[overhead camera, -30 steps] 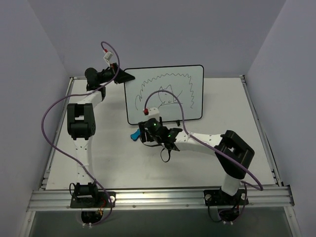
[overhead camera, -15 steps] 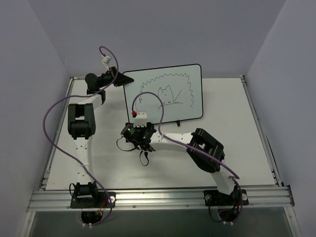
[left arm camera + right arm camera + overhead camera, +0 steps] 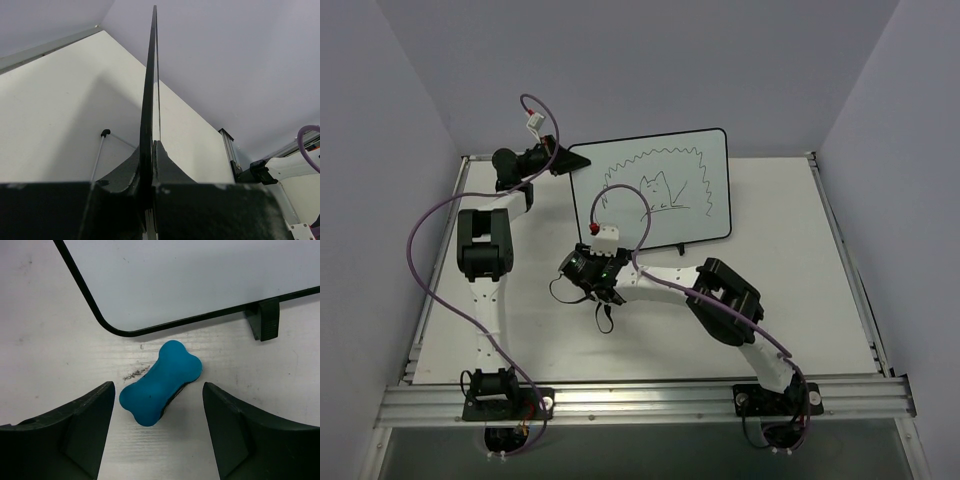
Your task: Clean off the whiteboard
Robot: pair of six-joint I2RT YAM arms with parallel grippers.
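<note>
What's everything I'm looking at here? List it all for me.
whiteboard: one, white with black frame and black scribbles, standing at the table's far side
eraser: one, blue, bone-shaped, on the table before the whiteboard's lower corner
table: one, white, under everything
rail: one, silver, table's near edge
cables: two, purple, one along each arm
arms: two, white and black, bases at the near edge
left tool: one, black, shut on the whiteboard's side edge
right tool: one, black, open, fingers either side of the eraser

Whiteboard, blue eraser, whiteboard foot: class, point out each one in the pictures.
whiteboard (image 3: 655, 190), top external view, middle of its scribbled face.
blue eraser (image 3: 160, 382), right wrist view, middle of the bone shape.
whiteboard foot (image 3: 265, 317), right wrist view, centre of the black foot.
</note>
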